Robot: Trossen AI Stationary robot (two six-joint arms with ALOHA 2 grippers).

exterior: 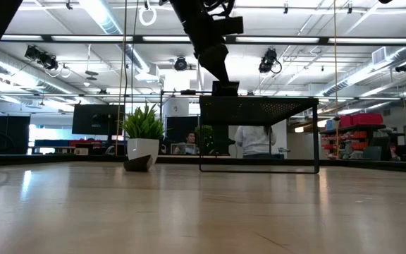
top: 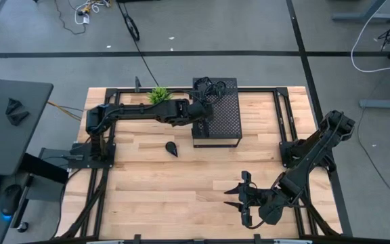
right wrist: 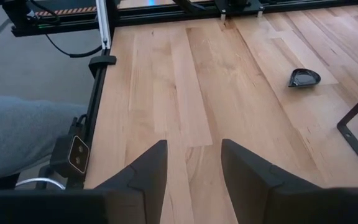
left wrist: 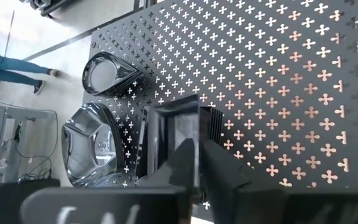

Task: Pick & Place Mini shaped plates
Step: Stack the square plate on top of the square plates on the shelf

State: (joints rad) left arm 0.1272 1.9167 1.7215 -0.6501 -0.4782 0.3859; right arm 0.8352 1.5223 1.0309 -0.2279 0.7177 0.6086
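Note:
Three glossy black mini plates show in the left wrist view on top of the perforated black box [top: 217,125]: a teardrop one [left wrist: 107,73], a rounded leaf one [left wrist: 92,146] and a square one [left wrist: 174,134]. My left gripper [top: 205,108] reaches over the box top and is shut on the square plate. Another teardrop plate [top: 171,148] lies flat on the table left of the box, near its front left corner, also seen as the teardrop plate [right wrist: 304,78] and the plate [exterior: 139,164]. My right gripper [right wrist: 191,168] is open, well above the table's near right part [top: 239,196], touching nothing. My left gripper holds the square plate by its raised rim [left wrist: 205,124]. One finger [left wrist: 185,163] lies inside the dish and the other finger [left wrist: 229,171] outside the rim, coming from above. Whether the plate rests on the box top or is lifted cannot be told.
A small green potted plant [top: 158,95] stands at the table's far edge, left of the box. The box stands on thin legs [exterior: 201,148] with open space beneath. Bare wood lies between the box and my right gripper. People show in the room beyond the table.

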